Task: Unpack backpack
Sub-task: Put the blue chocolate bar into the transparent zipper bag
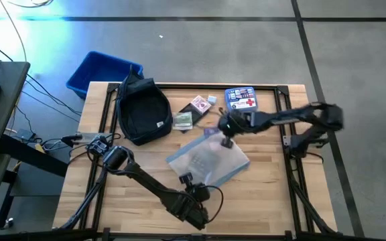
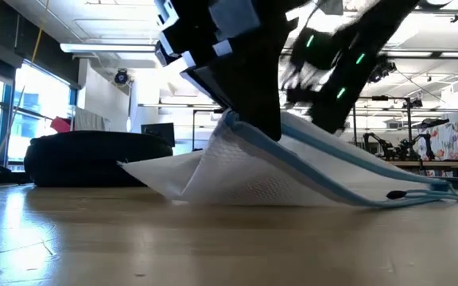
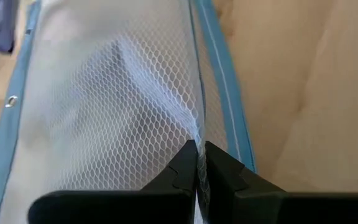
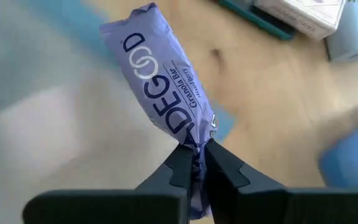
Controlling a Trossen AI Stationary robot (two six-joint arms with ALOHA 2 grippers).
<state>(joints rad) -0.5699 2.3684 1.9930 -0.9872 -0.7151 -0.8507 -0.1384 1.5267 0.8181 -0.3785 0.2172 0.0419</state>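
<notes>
Right gripper (image 4: 196, 163) jaws pinch only the purple foil granola bar's (image 4: 163, 74) wrapper end; left gripper (image 3: 196, 163) clamps the white mesh pouch (image 3: 110, 106); the bar could slip.

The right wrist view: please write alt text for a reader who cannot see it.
The right gripper is shut on the end of a purple granola bar wrapper, which rises from the gripper at a slant above the blurred wooden table. A blurred white mesh pouch lies behind it.

Two dark jointed arms, black cabling, green indicator lights, left gripper (image 3: 196, 163) and right gripper (image 4: 196, 163) with matte black wedge-shaped fingers
</notes>
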